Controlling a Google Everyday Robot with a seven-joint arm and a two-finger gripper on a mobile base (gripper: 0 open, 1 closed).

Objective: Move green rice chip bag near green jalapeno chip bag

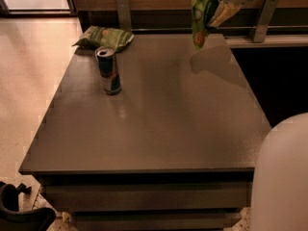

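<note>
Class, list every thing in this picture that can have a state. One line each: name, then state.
rice bag: hanging in the air above the back right of the table, clear of its top.
gripper: top right, above the table, jaws shut on the rice bag.
jalapeno bag: lying flat at the table's back left corner.
can: upright, just in front of the jalapeno bag, apart from it.

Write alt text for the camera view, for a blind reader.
At top right, the gripper holds the green rice chip bag in the air above the table. The green jalapeno chip bag lies at the far left corner, a can near it.
</note>
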